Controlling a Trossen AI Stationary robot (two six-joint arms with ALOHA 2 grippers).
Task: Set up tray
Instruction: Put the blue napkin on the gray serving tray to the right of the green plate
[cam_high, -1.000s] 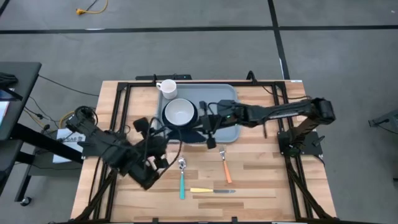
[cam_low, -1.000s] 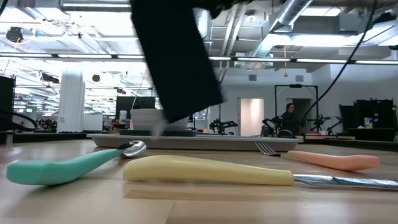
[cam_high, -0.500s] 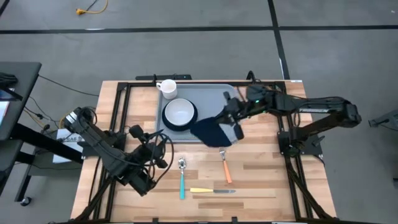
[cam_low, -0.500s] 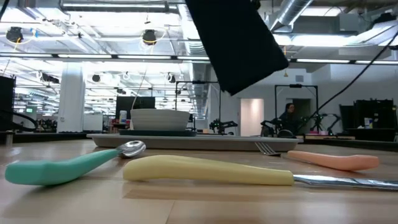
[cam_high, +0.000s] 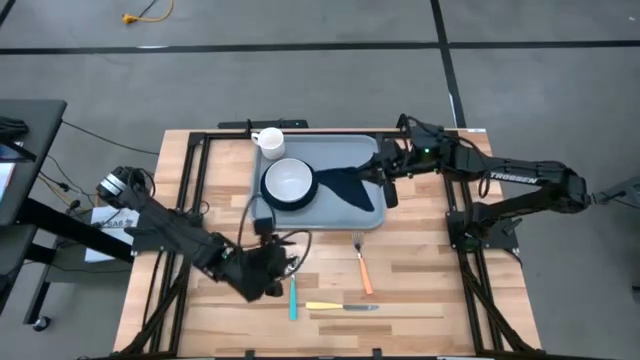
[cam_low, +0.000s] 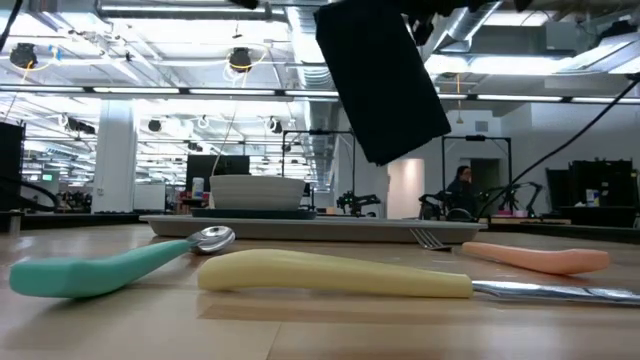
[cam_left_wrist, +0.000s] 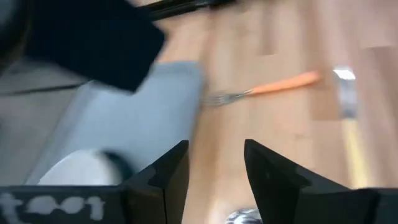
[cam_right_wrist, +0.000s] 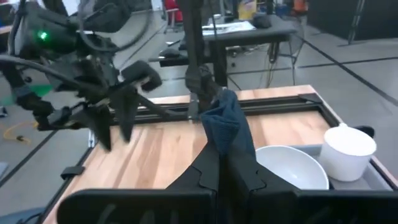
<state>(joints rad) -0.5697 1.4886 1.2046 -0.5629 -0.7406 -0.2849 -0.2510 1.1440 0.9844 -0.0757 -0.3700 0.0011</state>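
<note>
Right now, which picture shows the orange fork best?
The high view: the whole orange fork lies on the wood just off the tray. The low view shows it sideways, the left wrist view blurrily, the right wrist view not at all.

White lettering reading "TROSSEN" is showing along the right arm (cam_high: 515, 178) in the high view. A white label on the left arm (cam_high: 117, 222) is carrying print too small to read.

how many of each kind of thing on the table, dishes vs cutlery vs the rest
dishes: 3 (mug, bowl, dark plate under the bowl)
cutlery: 3 (teal spoon, orange fork, yellow knife)
napkin: 1
tray: 1
total: 8
</note>
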